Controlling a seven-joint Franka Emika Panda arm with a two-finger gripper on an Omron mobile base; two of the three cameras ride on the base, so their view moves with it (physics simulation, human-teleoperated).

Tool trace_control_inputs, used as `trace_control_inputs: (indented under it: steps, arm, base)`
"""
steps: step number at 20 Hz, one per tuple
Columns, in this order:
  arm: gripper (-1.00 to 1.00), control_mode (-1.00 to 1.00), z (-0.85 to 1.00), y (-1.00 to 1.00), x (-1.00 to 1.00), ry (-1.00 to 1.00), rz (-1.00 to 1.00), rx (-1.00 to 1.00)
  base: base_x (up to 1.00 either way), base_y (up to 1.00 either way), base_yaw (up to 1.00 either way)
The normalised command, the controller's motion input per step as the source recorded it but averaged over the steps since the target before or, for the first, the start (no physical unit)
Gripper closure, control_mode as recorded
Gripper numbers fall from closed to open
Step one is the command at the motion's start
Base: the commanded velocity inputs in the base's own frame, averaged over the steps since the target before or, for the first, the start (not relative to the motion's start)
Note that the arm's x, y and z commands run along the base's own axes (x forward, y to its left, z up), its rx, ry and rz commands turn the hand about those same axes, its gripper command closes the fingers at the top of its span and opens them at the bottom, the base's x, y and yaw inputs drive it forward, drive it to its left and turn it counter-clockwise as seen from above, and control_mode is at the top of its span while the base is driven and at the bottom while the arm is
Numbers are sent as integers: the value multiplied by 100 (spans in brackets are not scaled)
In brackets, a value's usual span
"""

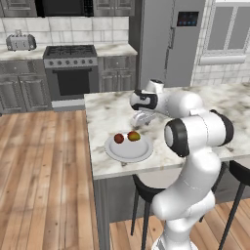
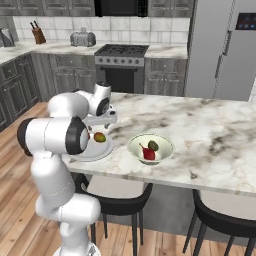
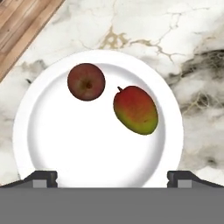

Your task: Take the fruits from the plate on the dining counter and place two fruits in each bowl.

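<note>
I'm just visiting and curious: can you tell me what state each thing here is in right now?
Plate: on the marble counter, holding two fruits.
Reddish-brown fruit: lying on the plate.
Orange-yellow fruit: lying on the plate, apart from the brown one.
Bowl: upright, holding a red fruit and a green fruit.
Pincer: open, empty, above the plate.

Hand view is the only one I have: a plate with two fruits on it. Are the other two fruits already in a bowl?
Observer: Yes. In the right base view a bowl beside the plate holds a red fruit and an olive fruit.
Operator: Is the second bowl filled too?
Observer: I cannot tell; I see just that one bowl on the counter.
Operator: Where is the pincer?
Observer: The pincer is above the plate's far edge, carrying nothing.
</note>
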Motion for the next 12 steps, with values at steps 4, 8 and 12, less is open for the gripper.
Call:
trace_control_inputs:
  steps: [4,8,12]
  arm:
    - [-100,-100,-57,0,40,0,2,0]
    - [-100,-100,-51,0,36,0,3,0]
    - [-100,-100,-17,0,34,0,2,0]
  base:
    - [0,0,0]
    - [0,0,0]
    - [0,0,0]
